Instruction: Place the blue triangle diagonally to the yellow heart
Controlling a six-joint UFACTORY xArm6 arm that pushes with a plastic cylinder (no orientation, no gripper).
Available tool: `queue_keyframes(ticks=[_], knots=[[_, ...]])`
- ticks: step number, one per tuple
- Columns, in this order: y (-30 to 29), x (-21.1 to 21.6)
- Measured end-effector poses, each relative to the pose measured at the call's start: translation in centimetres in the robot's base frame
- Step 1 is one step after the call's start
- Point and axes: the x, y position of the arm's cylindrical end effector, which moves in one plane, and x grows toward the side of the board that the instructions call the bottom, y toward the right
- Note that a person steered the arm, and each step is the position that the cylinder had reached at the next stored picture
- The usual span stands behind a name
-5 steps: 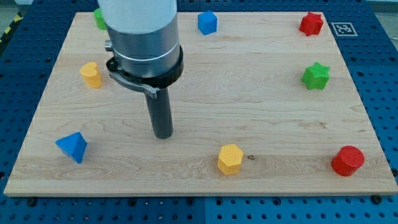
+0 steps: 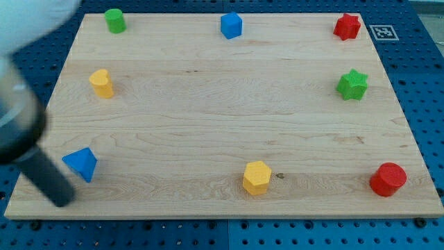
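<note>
Wood grain is filling the view as the table (image 2: 208,104) is carrying eight blocks, and we are seeing my tip (image 2: 62,200) sitting at the view's bottom left corner, its dark rod slanting up and off toward the left edge, blurred. We are carrying no pincer on this arm, only that rod, so no pinching or spreading is showing. My tip is lying just beside the blue triangle (image 2: 81,164), below it and toward the view's left; we cannot tell whether the two are touching. The blue triangle is resting near the table's bottom left corner. The yellow heart (image 2: 102,82) is standing above it, up the left side, well apart from the triangle and slightly toward the view's right of it. A green cylinder (image 2: 115,20) is sitting at the top left, a blue cube (image 2: 231,25) at the top middle, and a red star (image 2: 347,26) at the top right. Below the red star a green star (image 2: 352,85) is sitting by the right edge. A yellow hexagon (image 2: 256,178) is resting at the bottom middle, and a red cylinder (image 2: 387,180) is sitting at the bottom right.
</note>
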Motion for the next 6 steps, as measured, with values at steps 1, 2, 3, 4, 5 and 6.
queue_keyframes(ticks=[1,2,3,4,5,6], knots=[[-2.5,-3.7],[1.1,-4.2],[4.3,-4.1],[4.6,-1.5],[6.9,0.3],[7.6,-7.7]])
